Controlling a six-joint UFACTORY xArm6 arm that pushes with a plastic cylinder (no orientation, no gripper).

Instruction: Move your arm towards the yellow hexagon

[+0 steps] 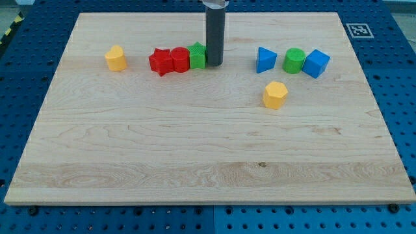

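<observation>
My tip [214,64] carries no pincer, so there is nothing to spread or pinch; it rests on the wooden worktop [195,156] touching the right side of the green block [197,56], which heads a row with a red block [180,60] and a red star-like block [160,62] to the view's left. The yellow hexagon [275,95] lies to the view's lower right of my tip, well apart, with bare wood between them. Above it sit a blue triangular block [265,59], a green cylinder [294,61] and a blue cube [316,63], while another yellow block [116,58] stands far at the view's left.
</observation>
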